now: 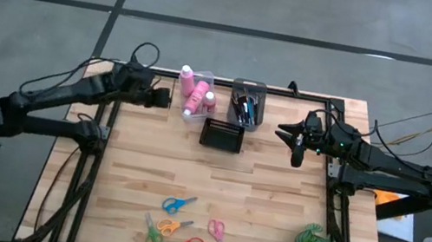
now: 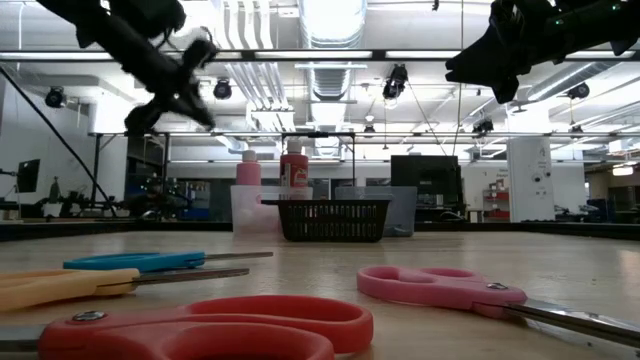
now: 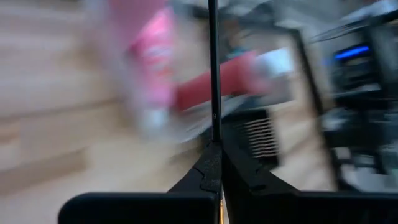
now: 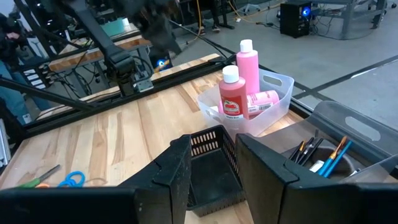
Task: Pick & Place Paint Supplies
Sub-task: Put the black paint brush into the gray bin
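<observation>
High view is showing us five scissors (image 1: 180,229) lying loose at the table's near edge, while farther back the pink bottles (image 1: 194,91) are sitting in the clear bin (image 1: 185,112) and brushes in the grey bin (image 1: 246,102). We are judging the brush step next: the right gripper (image 1: 298,144), fingers partly apart and holding nothing, is hovering far right, the left gripper (image 1: 163,95) hovering pinched shut beside the clear bin, and the left one needs to be carrying its thin brush to the black basket (image 1: 222,135).

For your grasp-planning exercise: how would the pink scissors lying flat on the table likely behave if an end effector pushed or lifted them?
The pink scissors lie flat on bare wood, so a push would probably slide or spin them rather than roll or tip them. They look stiff and light. Their low profile may make pinching from above awkward, and the blades might swing open when lifted.
</observation>
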